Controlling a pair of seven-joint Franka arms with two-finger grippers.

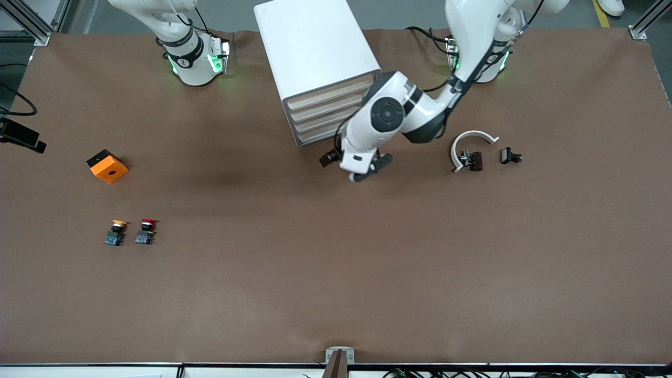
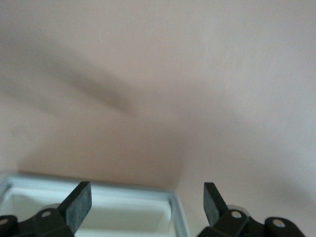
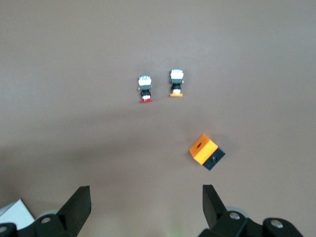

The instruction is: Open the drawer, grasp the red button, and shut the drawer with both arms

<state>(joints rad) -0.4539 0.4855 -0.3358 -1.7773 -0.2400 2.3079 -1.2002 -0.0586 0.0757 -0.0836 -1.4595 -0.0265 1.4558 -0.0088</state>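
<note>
The white drawer cabinet (image 1: 315, 58) stands at the table's robot side, and its stacked drawers look shut. My left gripper (image 1: 371, 169) hangs open and empty just in front of the lowest drawers. In the left wrist view its fingers (image 2: 147, 191) are apart, with a white corner of the cabinet (image 2: 177, 212) below them. The red-capped button (image 1: 146, 231) stands on the table toward the right arm's end, beside an orange-yellow-capped one (image 1: 115, 232). My right gripper (image 3: 146, 195) is open and empty high over the table. It looks down on the red button (image 3: 144, 89). Its black end shows at the left edge of the front view.
An orange cube with a hole (image 1: 107, 166) (image 3: 206, 151) lies between the buttons and the right arm's base. The yellow-capped button also shows in the right wrist view (image 3: 176, 82). A white curved part (image 1: 470, 144) and small black parts (image 1: 510, 156) lie toward the left arm's end.
</note>
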